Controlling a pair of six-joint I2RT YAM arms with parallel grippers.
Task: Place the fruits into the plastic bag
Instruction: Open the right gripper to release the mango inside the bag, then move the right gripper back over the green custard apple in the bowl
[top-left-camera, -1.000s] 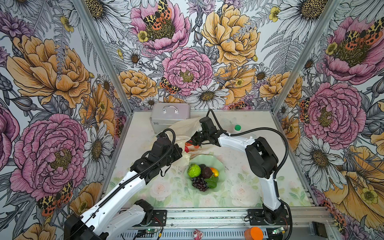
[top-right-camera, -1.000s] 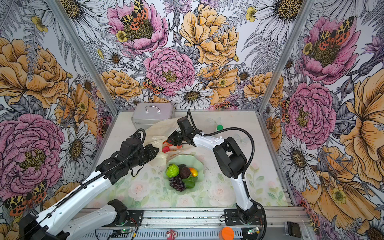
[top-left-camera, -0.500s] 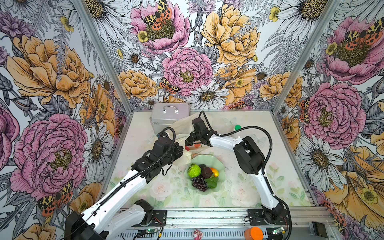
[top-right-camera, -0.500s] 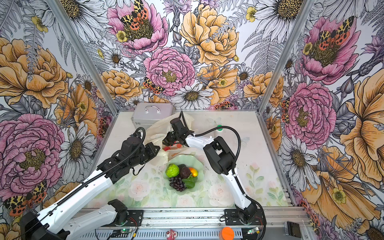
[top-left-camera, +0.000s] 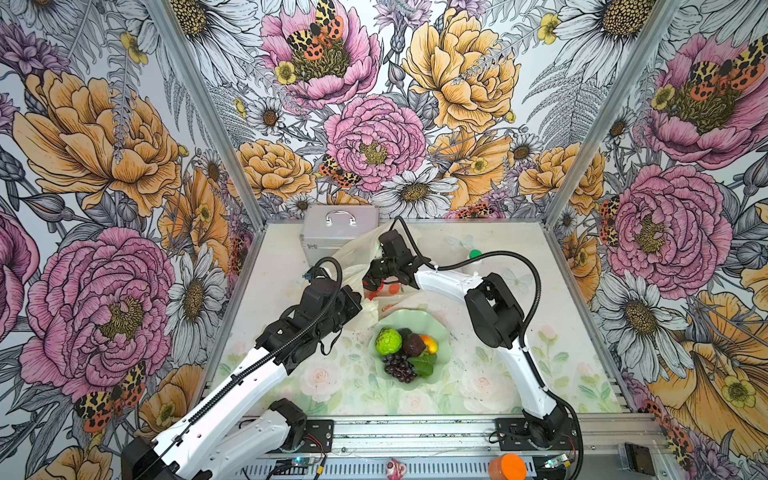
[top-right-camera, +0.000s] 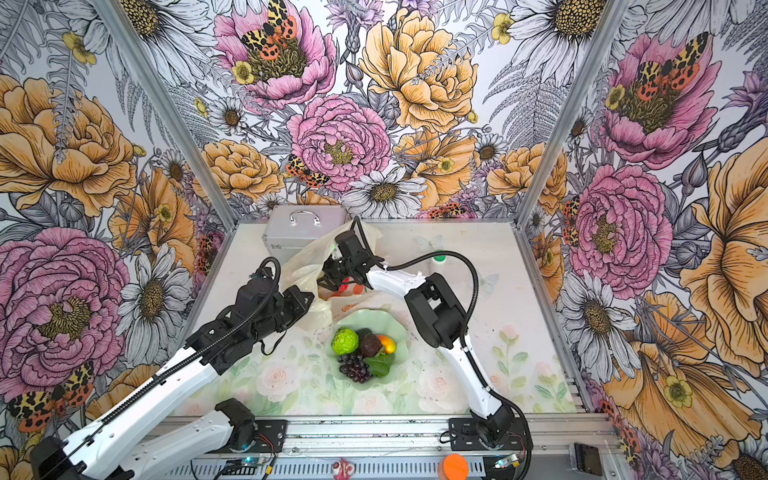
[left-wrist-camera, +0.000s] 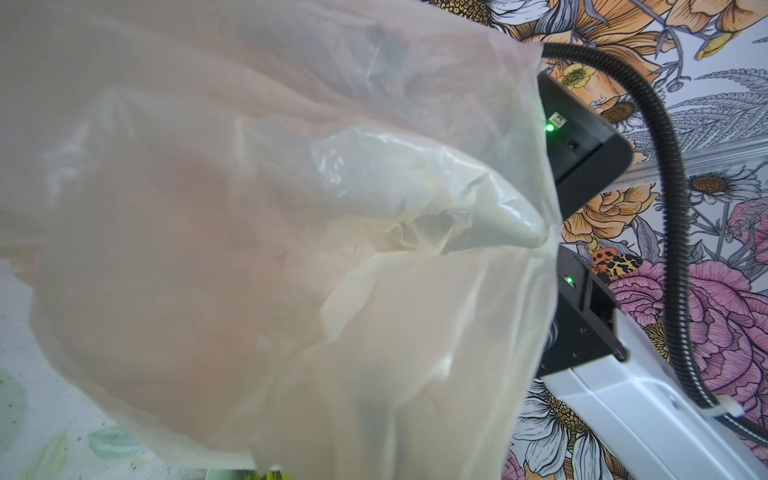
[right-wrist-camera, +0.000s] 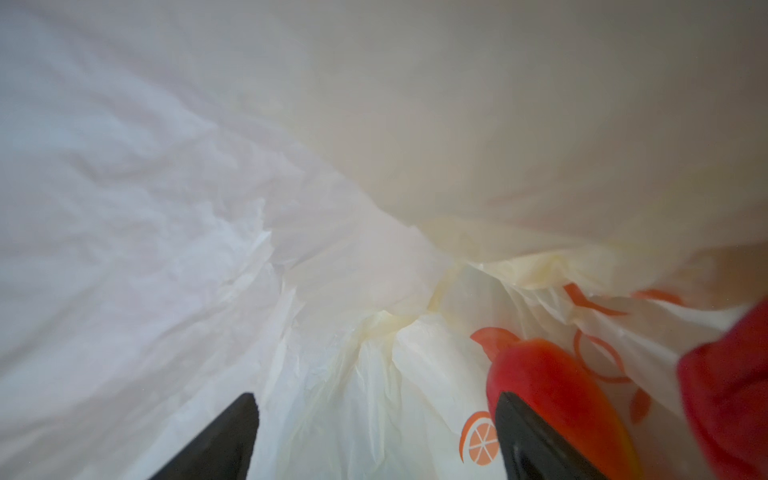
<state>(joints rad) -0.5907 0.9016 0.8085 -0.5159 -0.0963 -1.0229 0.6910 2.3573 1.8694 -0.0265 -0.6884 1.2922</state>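
Note:
The plastic bag (top-left-camera: 356, 254) (top-right-camera: 305, 259) lies crumpled in front of the silver case, its mouth held up. My left gripper (top-left-camera: 360, 300) is at the bag's near edge and shut on it; bag film (left-wrist-camera: 291, 249) covers that wrist view and hides the jaws. My right gripper (top-left-camera: 372, 283) (right-wrist-camera: 376, 399) reaches inside the bag (right-wrist-camera: 374, 249), open, nothing between its fingers. A red-orange fruit (right-wrist-camera: 552, 382) rests against one finger, and a blurred red fruit (right-wrist-camera: 727, 399) lies beside it. In the bowl sit a bumpy green ball (top-left-camera: 388, 340), dark avocado (top-left-camera: 414, 345), orange-yellow mango (top-left-camera: 430, 344) and grape bunch (top-left-camera: 399, 368).
The pale green scalloped bowl (top-left-camera: 442, 328) stands near the table's middle, just in front of the bag. A silver metal case (top-left-camera: 338, 232) is at the back left. A small green-capped item (top-left-camera: 474, 253) stands at the back right. An orange object (top-left-camera: 507, 467) sits on the front rail.
My right gripper has pushed a little leftward, deeper into the bag's mouth, and has opened; the red fruit it carried now lies loose beside its finger. The left arm has risen slightly.

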